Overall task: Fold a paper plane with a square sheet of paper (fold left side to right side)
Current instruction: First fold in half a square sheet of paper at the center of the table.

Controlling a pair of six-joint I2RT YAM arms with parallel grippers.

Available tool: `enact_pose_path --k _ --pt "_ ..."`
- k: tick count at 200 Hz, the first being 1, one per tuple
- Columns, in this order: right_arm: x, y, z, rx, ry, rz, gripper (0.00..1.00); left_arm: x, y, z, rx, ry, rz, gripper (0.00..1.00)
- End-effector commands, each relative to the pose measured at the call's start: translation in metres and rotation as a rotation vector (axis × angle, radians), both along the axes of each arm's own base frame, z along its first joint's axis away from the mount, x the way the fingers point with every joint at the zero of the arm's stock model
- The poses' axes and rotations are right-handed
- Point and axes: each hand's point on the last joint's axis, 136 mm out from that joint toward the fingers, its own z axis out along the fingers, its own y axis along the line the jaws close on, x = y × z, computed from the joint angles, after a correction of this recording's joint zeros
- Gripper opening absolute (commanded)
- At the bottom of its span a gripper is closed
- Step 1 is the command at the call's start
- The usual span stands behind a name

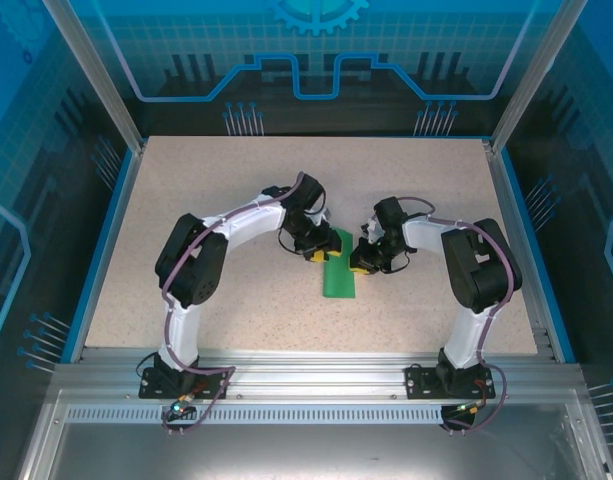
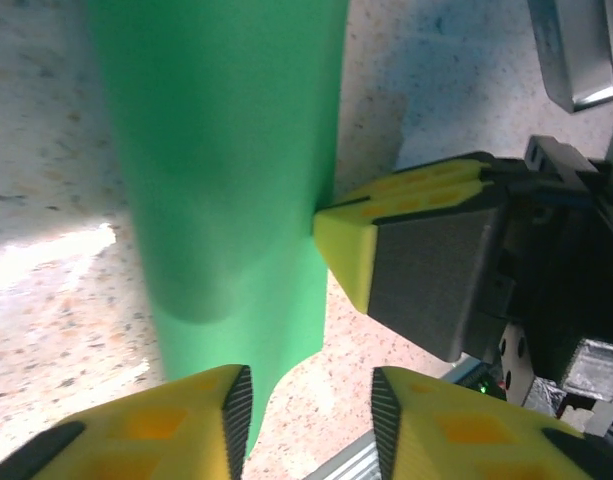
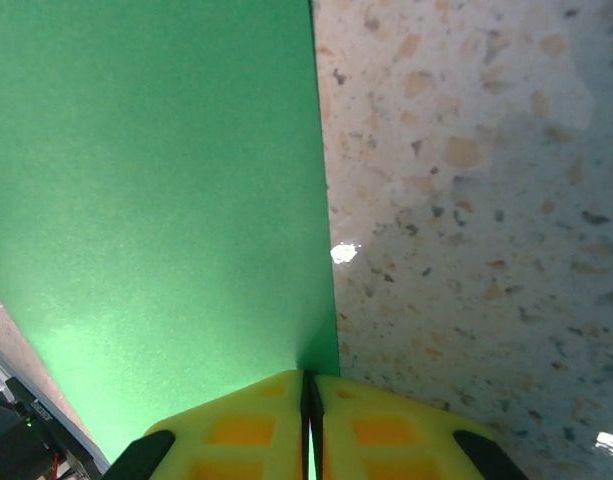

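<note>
The green paper (image 1: pixel 339 278) is sitting near the middle of the speckled table (image 1: pixel 236 180), a bit right of centre, between the two arms. From the top camera it looks like a narrow folded strip, long side running away from the bases, flat on the surface as far as anyone can tell from up there

Right gripper (image 1: pixel 360 266) is at the strip's right edge, about halfway along. On the right wrist cam its yellow fingers (image 3: pixel 246 430) are pressed together with basically no gap, and the straight edge of the paper runs right into the seam between them, with a sliver of green showing down in that seam. So it's pinching the paper at the edge

Left gripper (image 1: pixel 317 254) is over the left edge of the strip, about halfway along. On its own wrist cam the two yellow fingers (image 2: pixel 186 425) stand clearly apart with bare table showing between them. The near end of the paper comes down right beside the inner face of one finger, but the other finger is well clear of it, so that's spread jaws, not a grip

Same cam also catches the right gripper's yellow tip touching the paper's edge from the side. The paper looks blurry there, so no creases can be made out
</note>
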Motion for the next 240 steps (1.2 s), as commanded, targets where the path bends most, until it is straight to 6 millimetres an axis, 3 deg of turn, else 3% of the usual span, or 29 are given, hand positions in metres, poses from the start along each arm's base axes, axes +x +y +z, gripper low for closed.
enact_pose_path --k 1,44,95,159,175,214,240 --pt "-0.020 -0.012 -0.030 -0.098 0.091 0.011 0.11 -0.008 -0.018 0.003 -0.099 0.021 -0.052 0.37" --pt "-0.021 -0.013 -0.030 -0.101 0.093 0.013 0.11 -0.010 -0.019 -0.018 -0.067 0.046 -0.056 0.34" --pt "-0.022 -0.014 -0.030 -0.110 0.097 0.016 0.11 -0.018 0.006 -0.060 0.090 0.080 -0.043 0.33" --pt "-0.021 -0.013 -0.027 -0.106 0.078 0.031 0.12 -0.029 0.026 -0.084 0.156 0.111 -0.027 0.32" --pt "-0.014 -0.005 -0.015 -0.052 0.030 0.038 0.12 -0.031 0.027 -0.086 0.156 0.117 -0.025 0.32" --pt "0.010 0.014 0.036 0.075 -0.130 0.056 0.12 -0.034 0.028 -0.090 0.162 0.123 -0.023 0.32" --pt "0.018 0.024 0.047 0.112 -0.154 0.041 0.12 -0.034 0.028 -0.091 0.166 0.122 -0.022 0.32"
